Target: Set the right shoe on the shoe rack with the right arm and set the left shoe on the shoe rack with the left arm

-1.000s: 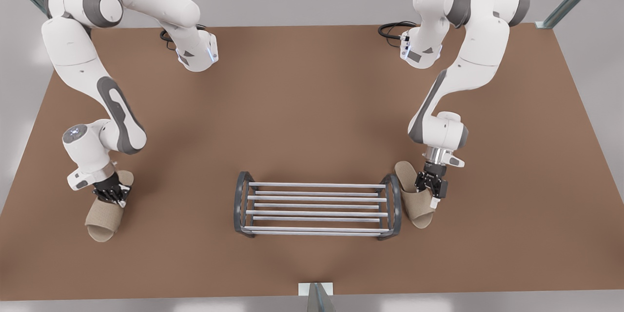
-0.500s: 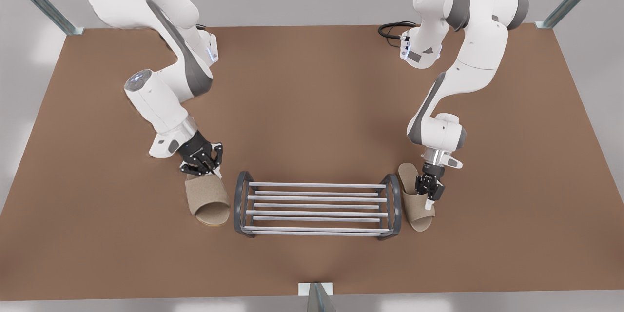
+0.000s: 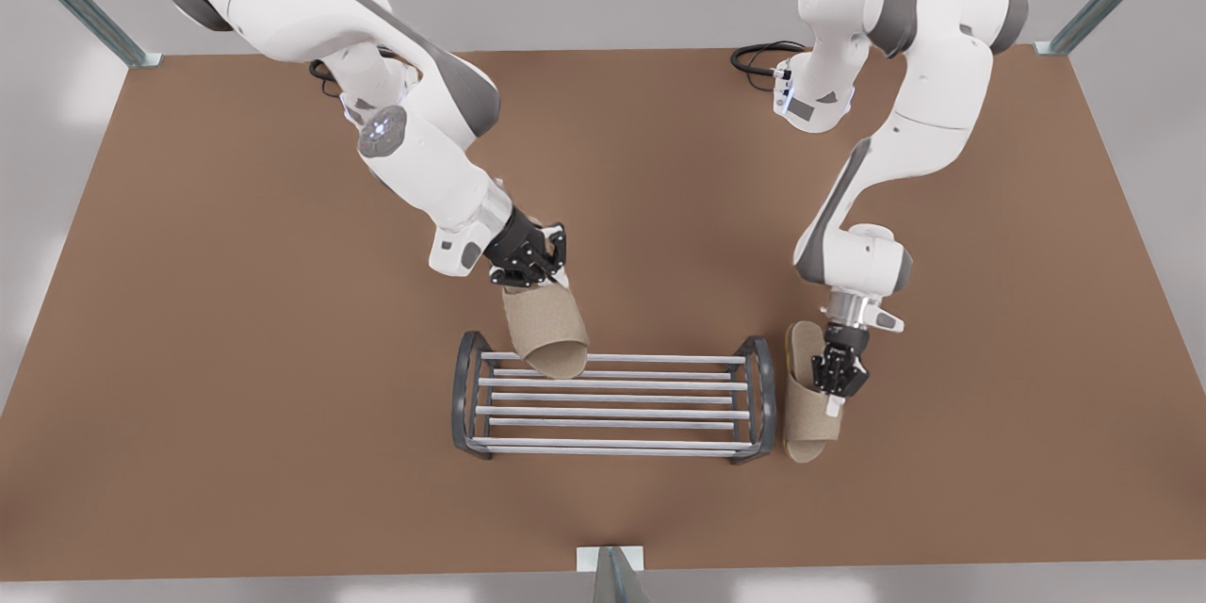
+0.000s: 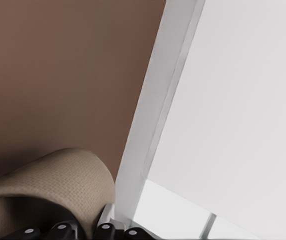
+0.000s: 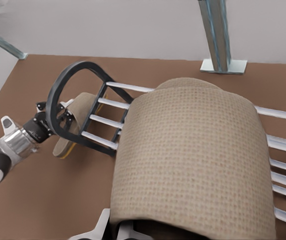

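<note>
The shoe rack [image 3: 612, 400] stands at the table's front middle, silver bars between dark end frames [image 5: 75, 102]. My right gripper [image 3: 529, 275], on the arm at the front view's left, is shut on the right shoe [image 3: 548, 334] [image 5: 192, 160], a beige slipper hanging toe-down over the rack's back bars. My left gripper [image 3: 835, 384] [image 5: 45, 122], at the front view's right, is shut on the left shoe [image 3: 803, 410] [image 4: 48, 182] [image 5: 78, 117]. That slipper is sole-down just outside the rack's end frame at the front view's right.
The brown table [image 3: 236, 377] spreads wide on both sides of the rack. A metal post [image 3: 612, 573] [image 5: 217, 35] stands at the front edge. Black cables [image 3: 761, 57] lie near the arm bases at the back.
My right gripper has carried the right shoe from the front view's far left up over the rack's back bars. My left gripper has turned the left shoe toe straight to the front beside the rack.
</note>
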Tool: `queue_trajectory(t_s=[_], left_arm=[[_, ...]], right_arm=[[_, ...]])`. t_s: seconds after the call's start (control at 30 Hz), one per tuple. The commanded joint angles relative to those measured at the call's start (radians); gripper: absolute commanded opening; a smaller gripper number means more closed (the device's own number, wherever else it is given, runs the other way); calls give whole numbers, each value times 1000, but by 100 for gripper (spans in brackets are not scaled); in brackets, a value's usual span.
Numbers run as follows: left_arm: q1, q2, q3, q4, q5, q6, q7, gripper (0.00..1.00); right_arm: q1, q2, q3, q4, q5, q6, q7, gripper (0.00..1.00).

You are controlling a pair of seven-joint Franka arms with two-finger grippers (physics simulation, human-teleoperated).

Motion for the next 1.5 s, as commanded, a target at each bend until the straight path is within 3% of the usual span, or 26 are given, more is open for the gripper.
queue_trajectory(t_s=[0.0, 0.07, 0.2, 0.23, 0.27, 0.37, 0.4, 0.43, 0.47, 0.77, 0.87, 0.93, 1.0, 1.07, 1.1, 1.17, 1.3, 1.4, 1.43, 1.47], left_arm=[[11, -2, -4, 4, -514, -13, -12, 21], [38, -48, -6, 10, -484, 59, -10, 21], [129, -249, -55, 82, -329, 466, -9, 21], [136, -265, -116, 142, -341, 501, -26, 21], [149, -284, -133, 276, -341, 686, -26, 21], [143, -340, -208, 349, -281, 862, -21, 21], [141, -340, -219, 379, -280, 925, -21, 21], [136, -343, -225, 379, -249, 943, -21, 21], [115, -347, -230, 379, -247, 960, -24, 21], [-212, -343, -207, 379, -226, 922, -26, 21], [-272, -294, -205, 381, -195, 816, -24, 21], [-333, -258, -158, 378, -181, 770, -24, 21], [-361, -231, -142, 376, -166, 735, -24, 21], [-364, -206, -116, 378, -166, 684, -22, 21], [-364, -203, -92, 378, -152, 652, -19, 21], [-359, -177, -84, 376, -96, 650, -21, 21], [-378, -166, -84, 375, -97, 646, -21, 21], [-370, -145, -67, 375, -97, 593, -21, 30], [-368, -140, -66, 375, -97, 593, -21, 44], [-367, -140, -61, 375, -96, 593, -21, 100]], right_arm=[[98, 67, -91, 85, -101, 15, 482, 21], [143, 150, -150, 177, -138, 15, 461, 21], [181, 237, -174, 237, -198, 63, 458, 21], [215, 253, -205, 257, -199, 73, 458, 21], [253, 265, -240, 278, -199, 82, 458, 21], [270, 279, -257, 275, -199, 93, 459, 21], [273, 282, -259, 272, -213, 99, 458, 26], [276, 287, -271, 264, -215, 119, 456, 50], [279, 296, -272, 261, -215, 124, 462, 100], [255, 241, -266, 208, -216, 113, 465, 100], [261, 77, -259, 183, -210, -112, 536, 100], [230, -94, -251, 188, -126, -423, 505, 100], [43, -166, -255, 207, 6, -746, 107, 100], [-127, -168, -283, 238, -31, -1023, -208, 100], [-132, -169, -283, 299, -127, -1109, -280, 100], [-106, -258, -340, 339, -180, -1146, -507, 100], [-12, -332, -515, 367, -54, -1195, -490, 100], [21, -390, -575, 278, -15, -1129, -498, 100], [21, -381, -575, 280, -15, -1128, -500, 100], [21, -361, -573, 283, -17, -1129, -490, 100]])
